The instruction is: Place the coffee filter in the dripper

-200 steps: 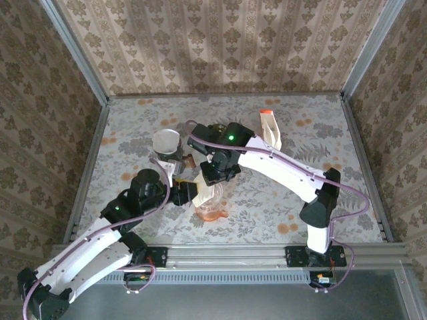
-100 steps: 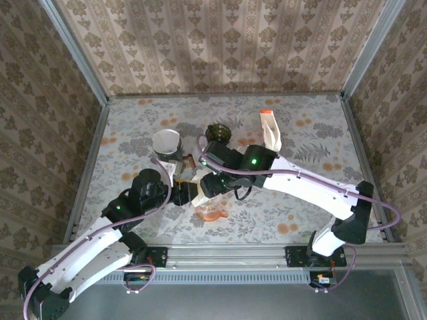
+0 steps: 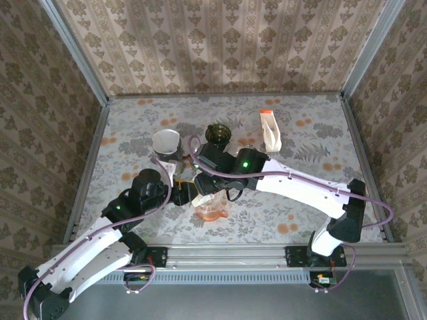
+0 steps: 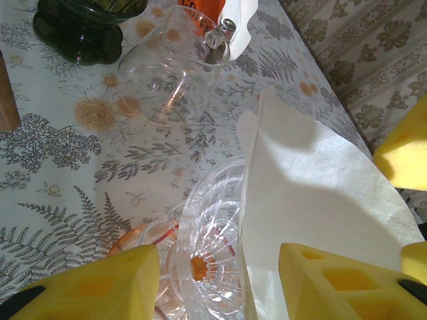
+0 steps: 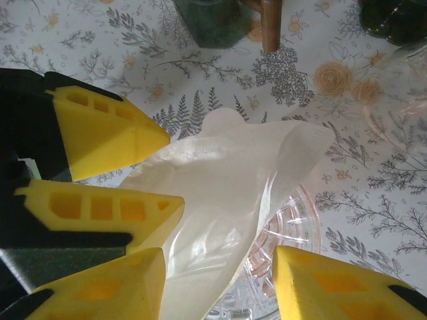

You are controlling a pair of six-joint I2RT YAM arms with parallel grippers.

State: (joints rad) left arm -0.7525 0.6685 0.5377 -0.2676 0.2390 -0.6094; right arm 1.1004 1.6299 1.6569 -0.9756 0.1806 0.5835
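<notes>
1. Over the clear, ribbed dripper [image 4: 207, 253] leans the coffee filter [image 5: 220, 187]: thin white paper, translucent, fanned wide with a rounded top edge.
2. Left pincer [image 4: 220, 260]: fingers apart, filter against one.
3. Right pincer [image 5: 219, 259]: fingers apart, astride the filter.

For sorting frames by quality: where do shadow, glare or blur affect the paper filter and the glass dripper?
Left wrist view: the white paper coffee filter is bright at its upper edge and shaded below; the clear ribbed glass dripper carries small glints. Right wrist view: the filter glows translucent, softly lit, sharp. Top external view: even light.
</notes>
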